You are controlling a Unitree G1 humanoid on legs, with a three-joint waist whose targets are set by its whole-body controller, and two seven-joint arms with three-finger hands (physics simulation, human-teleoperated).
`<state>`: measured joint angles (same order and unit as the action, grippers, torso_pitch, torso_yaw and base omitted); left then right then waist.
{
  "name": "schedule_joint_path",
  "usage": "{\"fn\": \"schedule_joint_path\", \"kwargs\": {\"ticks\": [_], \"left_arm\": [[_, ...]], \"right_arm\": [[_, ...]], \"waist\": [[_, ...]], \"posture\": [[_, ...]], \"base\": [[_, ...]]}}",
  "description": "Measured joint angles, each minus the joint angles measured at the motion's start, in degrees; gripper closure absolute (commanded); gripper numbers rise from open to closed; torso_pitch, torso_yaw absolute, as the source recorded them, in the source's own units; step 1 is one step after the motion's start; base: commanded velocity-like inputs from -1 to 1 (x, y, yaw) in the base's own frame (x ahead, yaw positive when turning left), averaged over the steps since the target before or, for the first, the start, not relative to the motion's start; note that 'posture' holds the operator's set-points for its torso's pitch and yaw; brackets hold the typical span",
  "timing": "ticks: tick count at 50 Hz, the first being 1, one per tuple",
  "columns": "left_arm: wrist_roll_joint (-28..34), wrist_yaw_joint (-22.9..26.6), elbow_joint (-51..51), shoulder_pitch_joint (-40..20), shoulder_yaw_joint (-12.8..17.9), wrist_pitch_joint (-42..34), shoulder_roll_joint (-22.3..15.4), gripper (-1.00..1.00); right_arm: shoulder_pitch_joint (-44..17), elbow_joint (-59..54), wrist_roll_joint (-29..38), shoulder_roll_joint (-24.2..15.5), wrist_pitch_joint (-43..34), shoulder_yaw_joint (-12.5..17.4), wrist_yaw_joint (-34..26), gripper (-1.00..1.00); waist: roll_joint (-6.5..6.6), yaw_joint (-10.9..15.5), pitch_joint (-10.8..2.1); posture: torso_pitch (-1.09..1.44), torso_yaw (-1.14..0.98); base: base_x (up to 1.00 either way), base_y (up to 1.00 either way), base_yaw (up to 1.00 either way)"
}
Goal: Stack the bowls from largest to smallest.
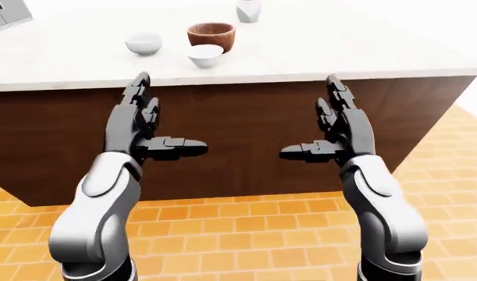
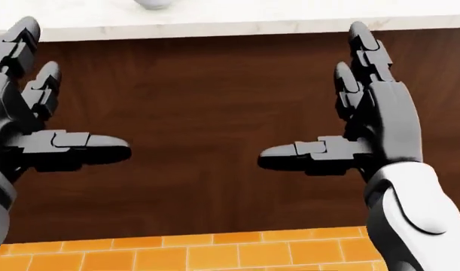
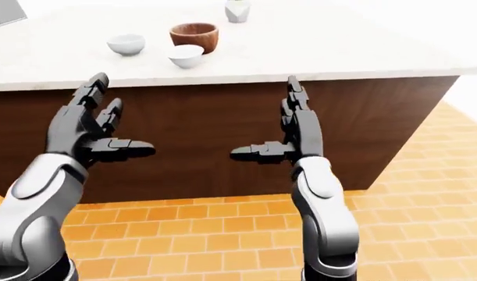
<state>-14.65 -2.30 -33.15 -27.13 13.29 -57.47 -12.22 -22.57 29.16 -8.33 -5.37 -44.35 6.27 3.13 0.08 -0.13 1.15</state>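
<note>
— Wooden bowl (image 1: 211,36) stands on the white counter (image 1: 316,47), two white bowls (image 1: 143,43) just beside it?
— Yes. Left hand (image 1: 140,126) and right hand (image 1: 337,129) are spread open, holding nothing, below the edge.

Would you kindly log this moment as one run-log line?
left hand: open, empty | right hand: open, empty | wooden bowl, two white bowls: unstacked on counter

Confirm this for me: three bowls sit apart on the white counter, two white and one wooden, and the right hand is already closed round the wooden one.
Not quite. The left-eye view shows the right hand open and empty, held against the dark cabinet face below the counter, well short of the wooden bowl. The rest stands: the two white bowls and the wooden one sit apart on the counter.
</note>
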Motion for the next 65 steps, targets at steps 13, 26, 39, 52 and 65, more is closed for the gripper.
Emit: {"fn": "schedule_joint_path", "kwargs": {"ticks": [13,26,39,52,65], "left_arm": [[-6.43,-2.87,-0.19,-4.51,1.31,-2.91,-3.28,-1.00],[-9.88,-6.19,-0.22,-5.83,2.73,-3.05,-5.88,-1.00],[-12.05,-6.18,0.42,-11.00,1.43,-6.83,-8.66,-1.00],[-11.56,-6.97,2.02,-13.61,3.74,-7.76,-11.51,-1.00],[-12.11,-7.78,-0.46,-14.67,3.67,-9.82,-11.13,-1.00]], "right_arm": [[-2.57,2.37,-4.02,-0.41,-4.49,0.43,3.55,-1.00],[-3.59,3.32,-8.44,0.57,-5.59,-0.12,4.86,-1.00],[-3.74,3.27,-7.82,-1.77,-6.72,-0.50,5.06,-1.00],[-8.17,3.01,-8.13,-0.60,-10.32,-1.54,1.98,-1.00],[-9.81,3.88,-12.84,-3.35,-10.20,2.82,3.07,-1.00]], "waist": [[1.77,-1.64,1.23],[2.92,-1.01,1.92],[3.09,-3.48,2.20],[2.55,-2.18,1.90],[1.83,-1.64,0.17]], "posture": [[0.00,0.00],[0.00,0.00],[0.00,0.00],[0.00,0.00],[0.00,0.00]], "base": [[0.00,1.00,0.00],[0.09,0.51,-0.15],[0.28,0.02,-0.67],[0.95,0.16,0.00],[0.83,-0.31,0.00]]}}
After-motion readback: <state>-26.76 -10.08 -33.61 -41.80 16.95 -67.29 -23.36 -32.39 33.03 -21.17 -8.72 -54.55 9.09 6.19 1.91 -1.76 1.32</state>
